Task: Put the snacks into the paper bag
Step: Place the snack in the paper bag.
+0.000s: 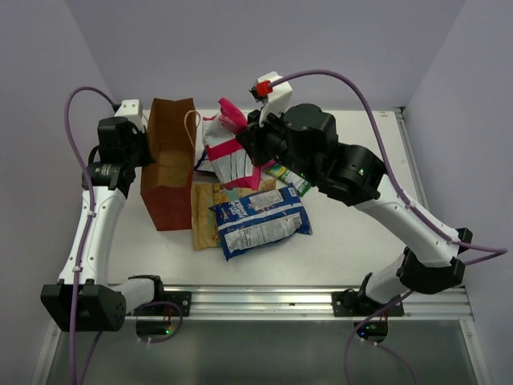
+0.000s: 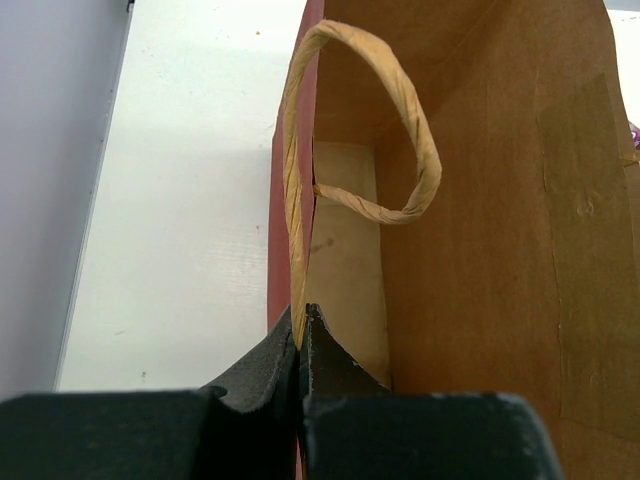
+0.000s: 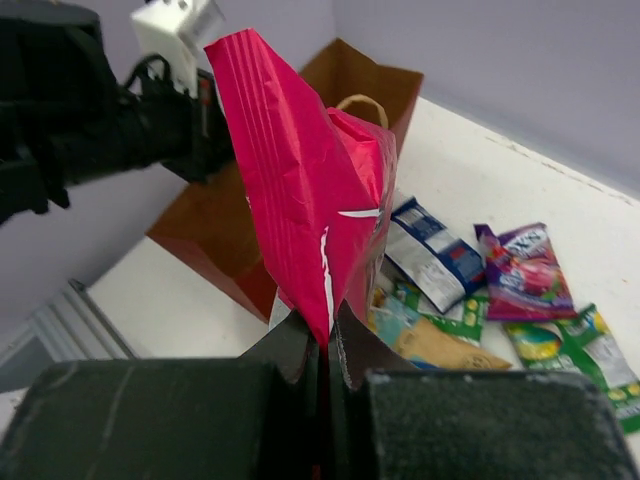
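Paper bag stands upright at nine o'clock on the bench. My left claw is pinched together on its rim, right where the loop handle starts, and the mouth gapes open. At three o'clock from that mouth, the pink-red packet hangs clamped in my right claw, just beside the bag and not over it. The blue-white packet and tan-gold packet lie at five o'clock, waiting. My worry is that the packet looks nearly as wide as the opening. It could snag the handle or rim, buckling the wall or dragging the paper out of my thin left pinch.
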